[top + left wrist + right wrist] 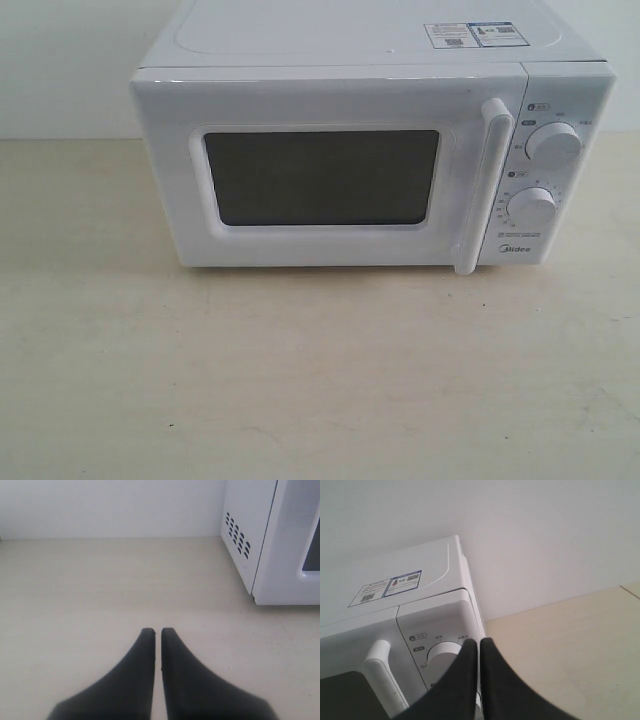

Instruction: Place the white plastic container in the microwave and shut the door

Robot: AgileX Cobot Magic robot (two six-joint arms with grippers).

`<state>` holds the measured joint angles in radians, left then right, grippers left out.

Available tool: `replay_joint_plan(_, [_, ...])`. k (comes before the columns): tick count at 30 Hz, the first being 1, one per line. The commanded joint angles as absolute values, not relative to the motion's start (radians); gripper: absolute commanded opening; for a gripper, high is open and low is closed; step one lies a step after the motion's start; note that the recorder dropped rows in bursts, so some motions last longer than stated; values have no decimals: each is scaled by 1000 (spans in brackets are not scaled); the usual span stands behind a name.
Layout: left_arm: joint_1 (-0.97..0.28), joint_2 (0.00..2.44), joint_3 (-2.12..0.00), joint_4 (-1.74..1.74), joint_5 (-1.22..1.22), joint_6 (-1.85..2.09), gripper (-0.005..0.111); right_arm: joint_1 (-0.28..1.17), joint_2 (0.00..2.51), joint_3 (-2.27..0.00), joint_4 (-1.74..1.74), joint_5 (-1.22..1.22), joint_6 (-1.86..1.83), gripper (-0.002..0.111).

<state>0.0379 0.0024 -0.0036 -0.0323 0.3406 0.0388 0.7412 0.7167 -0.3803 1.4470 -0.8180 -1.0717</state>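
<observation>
A: Microwave (370, 40), the door (320, 100) flush shut. The white plastic container?
B: In no view; whether it is behind the dark window, cannot tell.
A: Hands?
B: Left gripper (158, 630) over bare table (75, 605), right gripper (479, 642) by the upper knob (442, 655); both pinched closed, empty.
A: If opening is due: spread, hook the handle (480, 185), follow the hinge arc.

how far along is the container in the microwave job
Done: the door of the microwave is shut. In hand: nothing; the left gripper and right gripper are both shut and empty. The white plastic container shows in no view, and the dark window hides the inside, so I cannot tell whether loading is finished or still to do.
</observation>
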Motion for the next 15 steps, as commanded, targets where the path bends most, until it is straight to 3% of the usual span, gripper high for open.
replay_joint_plan(1, [37,0,0,-32,338,46,4,693,701,-379,1442,-807,-1094,0])
replay_joint_plan(9, [37,0,0,-32,338,46,4,269,480,-372,1454,-190,-1189,0])
replay_joint_plan(15, [37,0,0,-32,338,46,4,68,208,-266,1452,-78,-1272,0])
